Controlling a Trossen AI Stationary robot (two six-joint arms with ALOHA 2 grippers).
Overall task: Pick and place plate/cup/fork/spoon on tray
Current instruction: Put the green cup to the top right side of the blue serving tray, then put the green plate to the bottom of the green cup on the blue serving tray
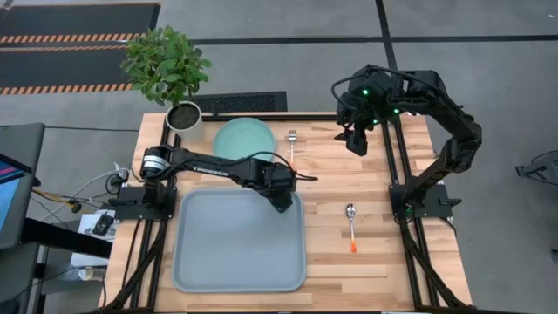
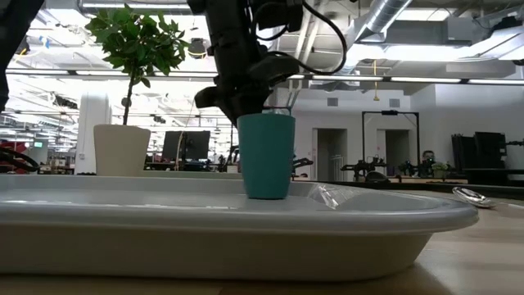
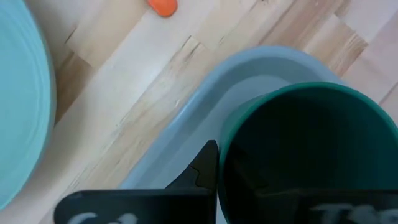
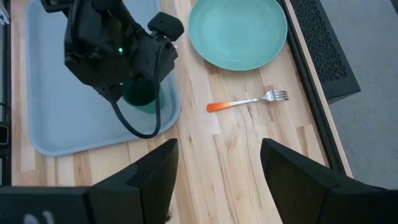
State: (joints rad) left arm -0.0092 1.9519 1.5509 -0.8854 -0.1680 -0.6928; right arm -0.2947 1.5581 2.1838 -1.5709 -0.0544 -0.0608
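The dark teal cup (image 2: 266, 156) stands upright in the pale grey-blue tray (image 1: 240, 253), at its far right corner. My left gripper (image 1: 281, 202) is shut on the cup's rim from above and hides the cup in the high view. The mint-green plate (image 1: 244, 139) lies flat on the table beyond the tray. The fork (image 1: 292, 144) lies right of the plate. The spoon (image 1: 350, 225) lies right of the tray. My right gripper (image 1: 356, 141) hangs open and empty above the table's far right part. My left gripper holds the cup by its rim wall (image 3: 225, 155), coming from above and pointing down. One finger (image 3: 205, 171) shows outside the wall; the other seems to be inside the dark hollow. The cup is upright, its base on or just above the tray floor (image 2: 164, 192).
A white plant pot (image 1: 184, 116) with a leafy plant stands at the far left, next to the plate. A dark vent grille (image 1: 248, 103) lies along the far edge. Bare wood lies between the tray and the spoon.
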